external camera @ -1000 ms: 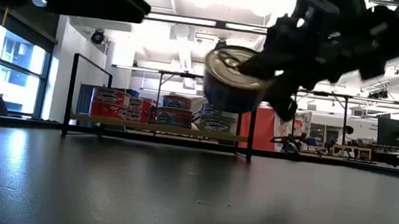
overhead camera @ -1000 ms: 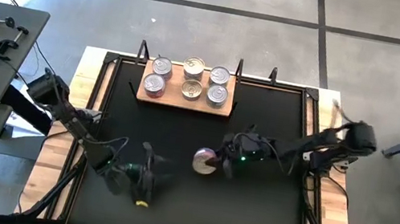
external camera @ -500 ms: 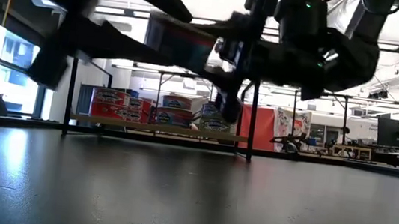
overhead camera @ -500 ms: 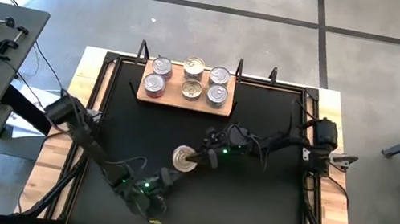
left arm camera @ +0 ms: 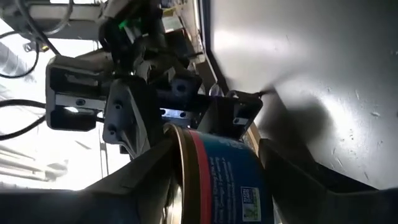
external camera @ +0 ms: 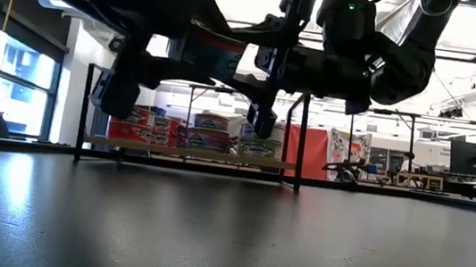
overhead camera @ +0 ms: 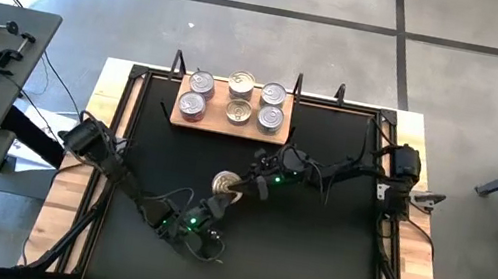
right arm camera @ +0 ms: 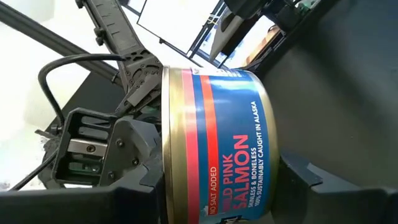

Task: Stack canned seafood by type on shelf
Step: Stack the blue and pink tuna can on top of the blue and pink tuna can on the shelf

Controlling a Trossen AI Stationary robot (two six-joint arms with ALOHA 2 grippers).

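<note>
handover mid-air | can clamped by right pincer and apparently also left pincer | release one side only once other's grip is firm

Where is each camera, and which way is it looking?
High view: above the table, looking straight down; shows both arms, the shelf, the left hand and right hand meeting at one can.
Low view: at tabletop height, looking level across to the shelf; arms hang in from above.
Left wrist view: on the left arm, looking past its own fingers at the can.
Right wrist view: on the right arm, looking at the can's blue salmon label.
Shared: both wrist views show the same can.
</note>
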